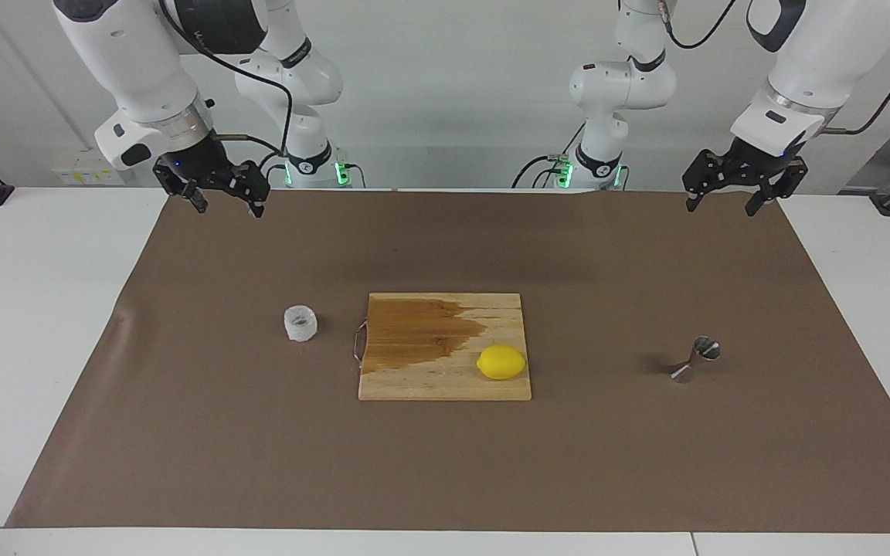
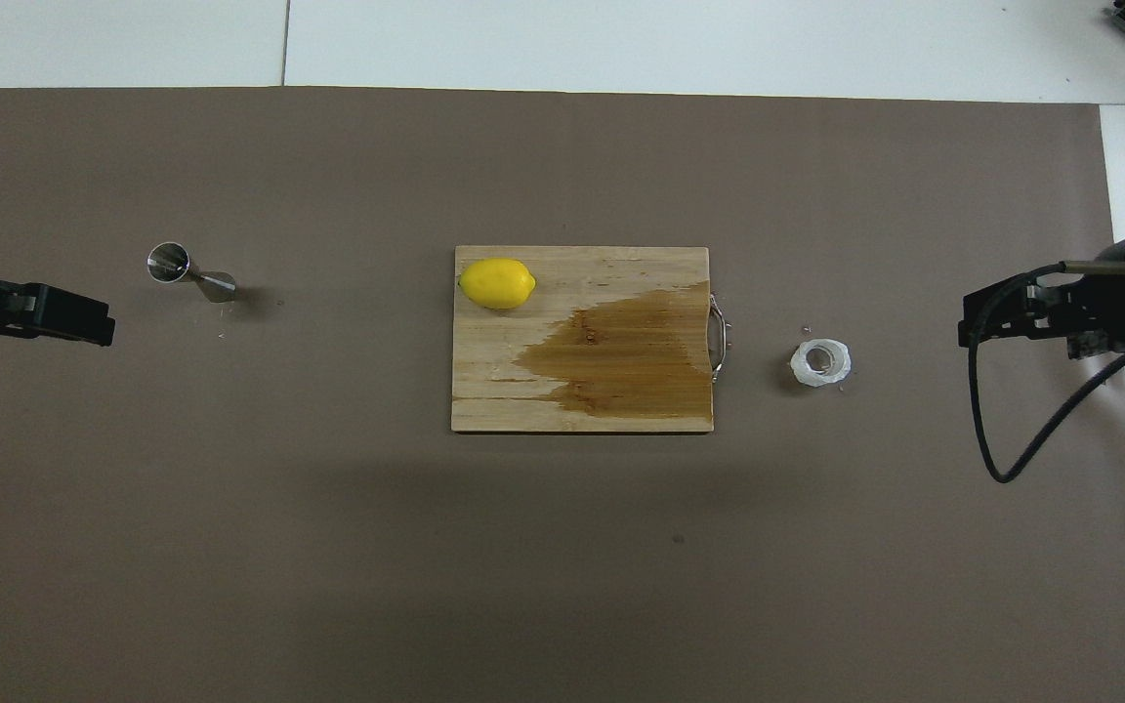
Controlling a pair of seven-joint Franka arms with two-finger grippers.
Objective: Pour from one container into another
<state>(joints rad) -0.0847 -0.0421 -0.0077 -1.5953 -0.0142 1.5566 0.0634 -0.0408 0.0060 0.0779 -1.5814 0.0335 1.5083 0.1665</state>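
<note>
Bright, even overhead light; soft shadows, sharp focus

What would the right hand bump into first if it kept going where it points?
The right hand points down, so likely brown paper, not the cup; depth is unclear.

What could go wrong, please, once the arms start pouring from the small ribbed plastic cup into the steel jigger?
1. The translucent white ribbed plastic cup looks thin-walled; a firm squeeze might crush it and spill.
2. The shiny steel hourglass jigger has a narrow mouth and stands tall on a small foot, so the pour could miss or tip it.
3. Cup and jigger sit at opposite ends of the table, with the wet-stained wooden cutting board and yellow lemon between; carrying could slosh.
</note>
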